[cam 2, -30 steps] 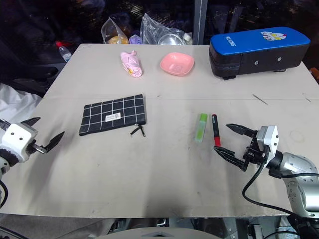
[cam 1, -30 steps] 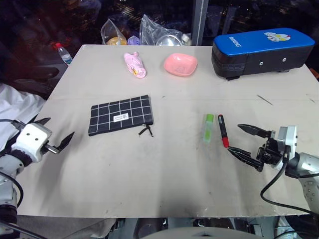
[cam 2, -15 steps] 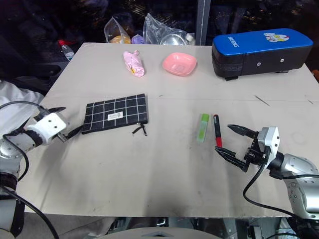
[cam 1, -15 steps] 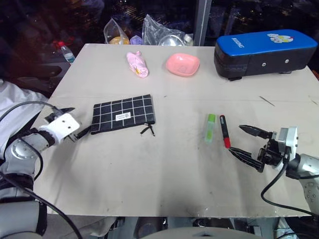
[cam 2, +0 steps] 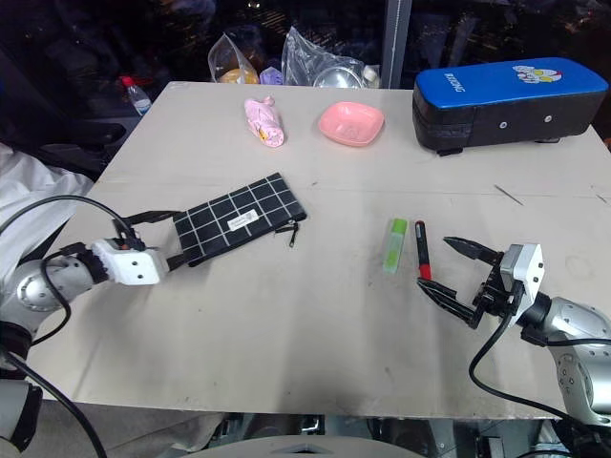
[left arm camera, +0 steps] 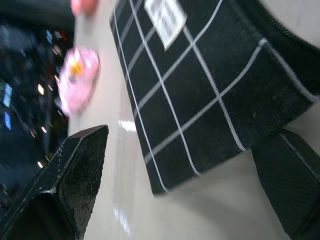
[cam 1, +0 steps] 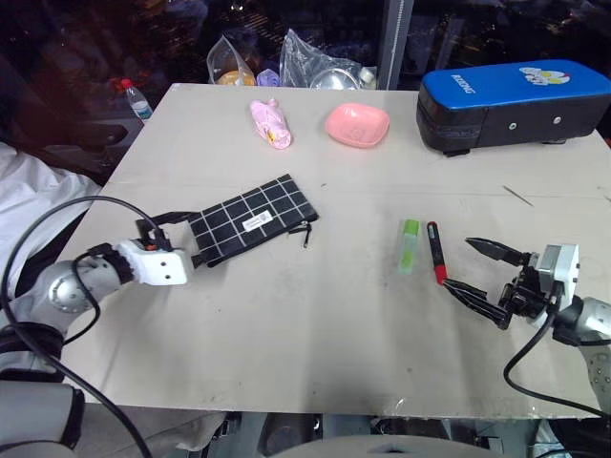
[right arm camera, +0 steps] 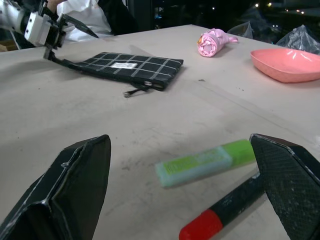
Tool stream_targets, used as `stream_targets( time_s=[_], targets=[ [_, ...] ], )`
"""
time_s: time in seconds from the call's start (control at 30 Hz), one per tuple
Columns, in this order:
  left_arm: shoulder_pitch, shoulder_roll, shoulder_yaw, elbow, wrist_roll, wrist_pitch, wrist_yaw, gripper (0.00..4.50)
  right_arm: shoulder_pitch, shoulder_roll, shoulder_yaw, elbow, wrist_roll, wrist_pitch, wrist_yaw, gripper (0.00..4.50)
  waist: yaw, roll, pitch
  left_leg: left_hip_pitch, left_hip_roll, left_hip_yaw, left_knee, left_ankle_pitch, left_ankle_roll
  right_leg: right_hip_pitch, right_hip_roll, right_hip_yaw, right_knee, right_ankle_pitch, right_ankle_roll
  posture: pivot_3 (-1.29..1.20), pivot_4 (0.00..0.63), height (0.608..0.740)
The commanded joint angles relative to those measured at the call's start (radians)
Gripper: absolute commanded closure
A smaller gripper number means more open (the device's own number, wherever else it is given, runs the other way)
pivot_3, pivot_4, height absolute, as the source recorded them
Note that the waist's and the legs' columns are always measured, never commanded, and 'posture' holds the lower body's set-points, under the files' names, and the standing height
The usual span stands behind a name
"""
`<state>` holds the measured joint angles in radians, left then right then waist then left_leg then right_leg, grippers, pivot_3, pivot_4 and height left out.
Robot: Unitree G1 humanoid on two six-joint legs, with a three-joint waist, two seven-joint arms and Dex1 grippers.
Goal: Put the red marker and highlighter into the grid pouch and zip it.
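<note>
Black grid pouch [cam 1: 253, 219] lies flat on the beige table [cam 1: 305, 334], left of centre, zipper pull toward the middle. Left gripper [cam 1: 183, 239] sits at the pouch's left end, fingers spread, one either side of that corner, not clamped. Highlighter [cam 1: 409, 246] and red marker [cam 1: 435, 251] lie side by side, well right of the pouch. Right gripper [cam 1: 487, 277] hovers just beside the marker, fingers wide apart, empty.

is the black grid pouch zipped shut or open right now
It looks shut: the flat black fabric pouch with white grid lines lies flat, no tan lining showing, its zipper pull at one end.
</note>
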<state>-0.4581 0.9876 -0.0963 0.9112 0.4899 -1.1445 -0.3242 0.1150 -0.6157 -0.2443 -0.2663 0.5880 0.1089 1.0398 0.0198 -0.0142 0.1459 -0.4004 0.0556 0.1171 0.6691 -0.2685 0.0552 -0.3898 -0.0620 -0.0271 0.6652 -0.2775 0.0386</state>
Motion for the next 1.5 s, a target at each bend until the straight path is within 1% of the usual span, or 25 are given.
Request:
stream_targets(
  time_s=[0.03,0.27,0.4,0.53,0.7,0.77,0.97,1.23,1.5],
  targets=[
    [-0.010,-0.040,-0.012,-0.081,0.070,-0.029,0.119,0.04,-0.005,-0.015,-0.024,-0.029,0.007,-0.010,0.000,0.00,-0.001,0.000,0.000,0.000,0.000,0.000,0.000,0.000,0.000,0.000,0.000,0.000,0.000,0.000,0.000,0.00,0.150,0.737],
    [-0.031,-0.090,-0.052,-0.121,0.202,0.058,0.297,0.04,-0.002,-0.019,-0.032,-0.035,-0.003,0.002,-0.035,0.00,-0.009,-0.001,0.000,0.000,0.001,0.000,0.000,0.000,0.000,-0.001,0.003,0.000,0.000,0.000,0.000,0.00,0.150,0.737],
    [-0.043,-0.114,-0.083,-0.128,0.237,0.099,0.356,0.04,-0.004,-0.017,-0.033,-0.040,-0.011,0.009,-0.067,0.00,-0.005,-0.001,0.000,0.000,0.002,0.000,0.000,0.000,-0.001,-0.001,0.004,0.000,0.001,0.000,0.000,0.00,0.150,0.737],
    [-0.042,-0.148,-0.088,-0.183,0.210,0.113,0.367,0.04,-0.002,-0.016,-0.037,-0.041,-0.020,0.001,-0.086,0.00,-0.004,-0.001,0.000,0.000,0.002,0.000,0.000,0.001,-0.001,-0.001,0.003,0.000,0.001,0.000,0.000,0.00,0.150,0.737],
    [-0.055,-0.196,-0.090,-0.220,0.191,0.184,0.370,0.04,-0.012,-0.012,-0.039,-0.045,-0.023,0.002,-0.110,0.00,-0.006,-0.001,0.001,-0.001,0.002,0.000,0.000,0.002,-0.004,-0.001,0.003,0.000,0.001,0.000,0.000,0.00,0.150,0.737],
    [-0.064,-0.214,-0.095,-0.217,0.181,0.201,0.366,0.04,-0.013,-0.013,-0.037,-0.045,-0.022,0.001,-0.113,0.00,-0.006,-0.001,0.001,0.000,0.002,0.000,0.000,0.003,-0.004,-0.001,0.004,0.000,0.001,0.000,0.000,0.00,0.150,0.737],
    [-0.110,-0.258,-0.126,-0.177,0.207,0.239,0.389,0.04,-0.022,-0.010,-0.030,-0.041,-0.027,-0.006,-0.121,0.00,-0.006,-0.001,0.001,-0.001,0.002,0.000,0.000,0.003,-0.005,-0.001,0.004,0.000,0.001,0.000,0.000,0.00,0.150,0.737],
    [-0.115,-0.262,-0.156,-0.166,0.211,0.217,0.443,0.04,-0.009,-0.005,-0.034,-0.047,-0.030,-0.012,-0.129,0.00,-0.007,-0.001,0.001,-0.001,0.002,0.000,0.000,0.003,-0.005,-0.001,0.004,0.001,0.001,0.000,0.001,0.00,0.150,0.737],
    [-0.098,-0.256,-0.156,-0.190,0.218,0.208,0.483,0.04,-0.014,-0.003,-0.023,-0.039,-0.036,-0.015,-0.132,0.00,-0.006,-0.001,0.001,-0.001,0.002,0.000,0.000,0.003,-0.005,-0.001,0.004,0.001,0.001,0.000,0.000,0.00,0.150,0.737]
  ],
)
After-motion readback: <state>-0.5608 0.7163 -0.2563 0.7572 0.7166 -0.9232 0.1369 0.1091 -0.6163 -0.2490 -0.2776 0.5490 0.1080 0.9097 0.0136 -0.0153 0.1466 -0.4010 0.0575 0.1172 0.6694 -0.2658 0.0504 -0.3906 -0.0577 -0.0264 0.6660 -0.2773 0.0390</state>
